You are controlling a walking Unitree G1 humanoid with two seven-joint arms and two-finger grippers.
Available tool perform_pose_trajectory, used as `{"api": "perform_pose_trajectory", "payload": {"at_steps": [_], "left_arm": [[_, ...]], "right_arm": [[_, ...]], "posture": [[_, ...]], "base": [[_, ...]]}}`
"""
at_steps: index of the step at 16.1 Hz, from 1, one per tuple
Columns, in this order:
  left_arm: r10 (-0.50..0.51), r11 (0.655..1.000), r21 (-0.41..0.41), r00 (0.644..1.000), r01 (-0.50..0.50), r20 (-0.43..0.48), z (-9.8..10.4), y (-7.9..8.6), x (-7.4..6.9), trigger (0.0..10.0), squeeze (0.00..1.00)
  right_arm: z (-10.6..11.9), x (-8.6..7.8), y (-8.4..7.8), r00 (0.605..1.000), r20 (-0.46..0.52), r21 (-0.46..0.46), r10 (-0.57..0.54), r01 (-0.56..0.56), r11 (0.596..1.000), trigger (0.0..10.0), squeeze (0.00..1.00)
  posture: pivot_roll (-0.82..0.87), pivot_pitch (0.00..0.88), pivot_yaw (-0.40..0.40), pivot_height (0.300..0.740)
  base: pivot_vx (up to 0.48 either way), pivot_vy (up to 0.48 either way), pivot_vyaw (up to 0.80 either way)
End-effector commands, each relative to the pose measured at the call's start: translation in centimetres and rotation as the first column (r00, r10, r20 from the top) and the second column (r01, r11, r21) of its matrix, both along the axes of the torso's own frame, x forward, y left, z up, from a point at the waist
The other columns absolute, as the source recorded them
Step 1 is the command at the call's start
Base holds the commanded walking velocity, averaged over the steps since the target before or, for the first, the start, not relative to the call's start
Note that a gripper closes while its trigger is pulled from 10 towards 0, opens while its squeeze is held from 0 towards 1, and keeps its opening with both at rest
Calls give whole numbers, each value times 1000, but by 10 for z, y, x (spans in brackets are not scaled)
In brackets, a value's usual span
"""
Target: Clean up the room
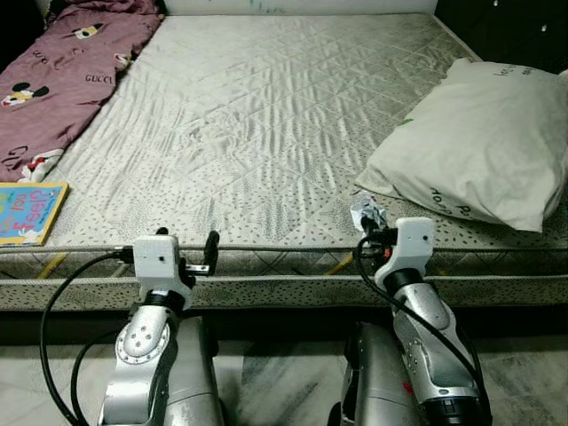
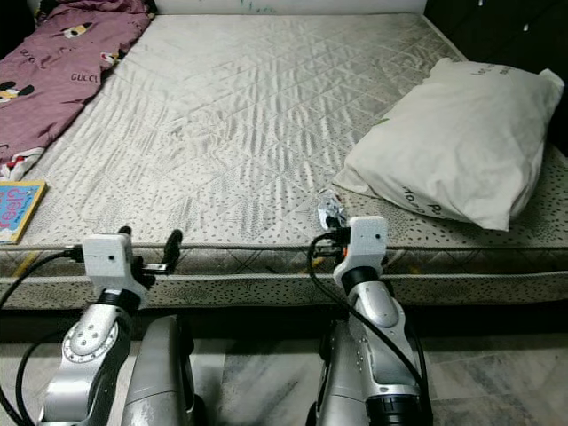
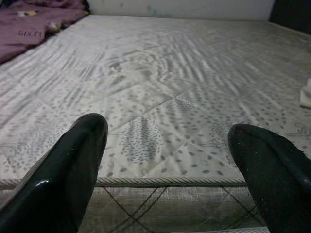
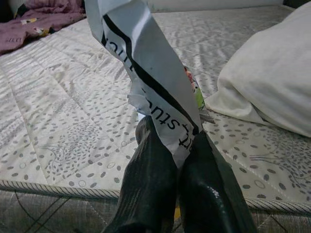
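- Right wrist view: I see the right gripper (image 4: 172, 170) pinching a crumpled wrapper (image 4: 146, 73), black print cut off and only partly readable. It sits at the mattress (image 1: 257, 115) front edge.
- Left gripper (image 3: 170, 165): fingers spread, nothing between them, at the same front edge.
- One pillow (image 1: 484, 146) toward the right edge, partly cropped.
- One book (image 1: 27, 211) at the front-left corner, cropped.
- One maroon blanket (image 1: 62, 71), far-left corner.

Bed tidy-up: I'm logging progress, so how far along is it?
Done: nothing clearly finished. In hand: the right gripper is shut on a crumpled wrapper at the mattress edge. The left gripper is open. Left: a book, purple blanket and pillow remain on the bed.
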State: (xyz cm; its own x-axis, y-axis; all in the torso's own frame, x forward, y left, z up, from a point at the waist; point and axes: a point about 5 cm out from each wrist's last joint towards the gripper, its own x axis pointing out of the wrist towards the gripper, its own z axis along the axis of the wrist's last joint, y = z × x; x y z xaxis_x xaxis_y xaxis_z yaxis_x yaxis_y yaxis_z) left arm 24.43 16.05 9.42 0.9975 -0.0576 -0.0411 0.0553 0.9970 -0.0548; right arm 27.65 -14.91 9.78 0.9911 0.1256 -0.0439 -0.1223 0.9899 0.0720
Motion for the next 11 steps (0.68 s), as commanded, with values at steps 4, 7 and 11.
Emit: {"api": "perform_pose_trajectory", "payload": {"at_steps": [4,7,11], "left_arm": [[19,1000,-16,1000,-19,-12,-1,6,0,10000,0],[28,1000,0,999,-28,-30,-4,5,1,10000,0],[-43,998,49,999,42,26,6,-3,7,10000,0]], "right_arm": [[5,9,2,1000,9,28,-12,11,1000,10000,0],[0,9,4,1000,-11,43,-20,20,999,10000,0],[3,16,6,1000,-9,54,-29,29,998,10000,0]], "posture": [[-76,0,4,574],[-72,0,16,607],[-74,0,22,658]], "base": [[0,0,0],[0,0,0],[0,0,0]]}}
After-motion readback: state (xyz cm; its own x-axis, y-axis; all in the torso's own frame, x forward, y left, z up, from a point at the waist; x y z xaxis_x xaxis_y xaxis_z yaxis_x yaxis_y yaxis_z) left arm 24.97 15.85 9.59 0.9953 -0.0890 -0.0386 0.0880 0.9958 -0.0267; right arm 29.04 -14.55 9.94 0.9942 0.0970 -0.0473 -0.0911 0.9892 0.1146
